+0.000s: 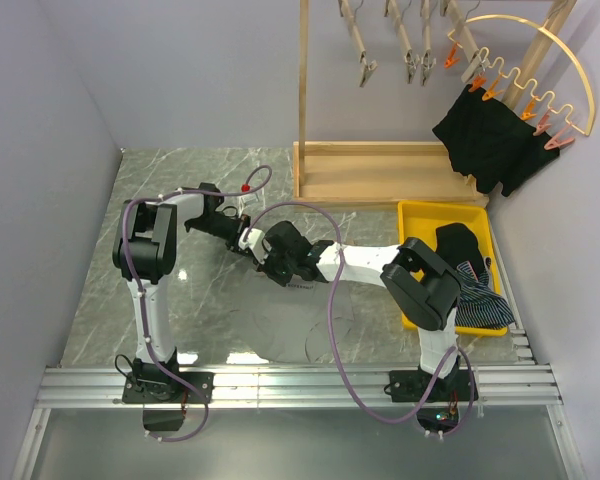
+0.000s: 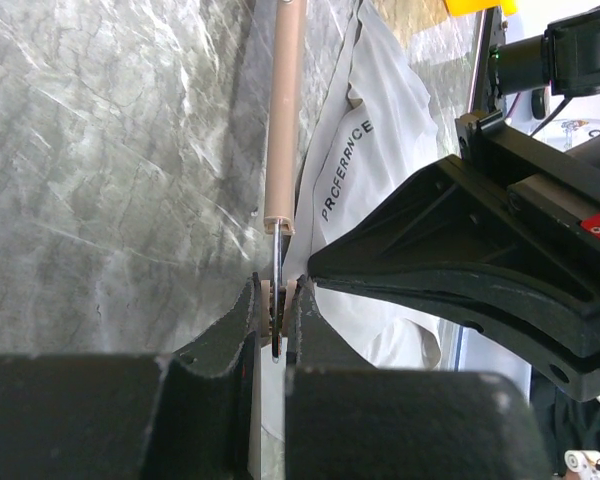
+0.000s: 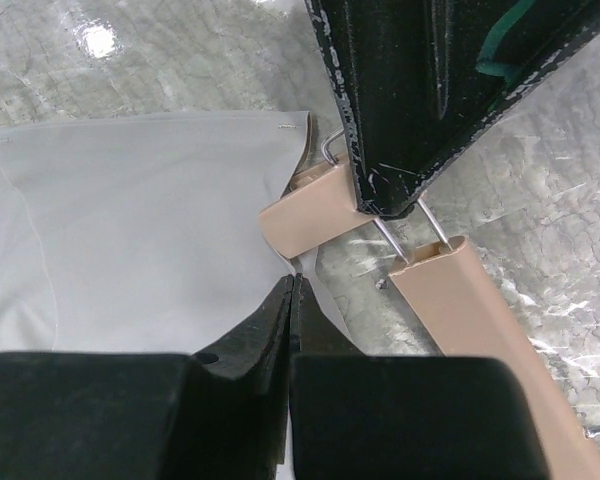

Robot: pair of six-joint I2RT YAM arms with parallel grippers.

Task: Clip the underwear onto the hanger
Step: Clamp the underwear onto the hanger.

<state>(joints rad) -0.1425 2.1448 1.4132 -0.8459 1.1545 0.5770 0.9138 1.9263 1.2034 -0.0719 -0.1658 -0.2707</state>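
Mid-table: L jaws clamp hanger clip (image 3: 305, 218); R jaws pinch underwear (image 3: 150, 220).

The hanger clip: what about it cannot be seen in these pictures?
Left wrist: the left gripper's fingers close over the clip, hiding its mouth.
Right wrist: the left gripper covers the clip's top; whether the white underwear is inside, cannot tell; the edge cuts the hanger bar.
Top external: the right gripper and left gripper cover the clip.
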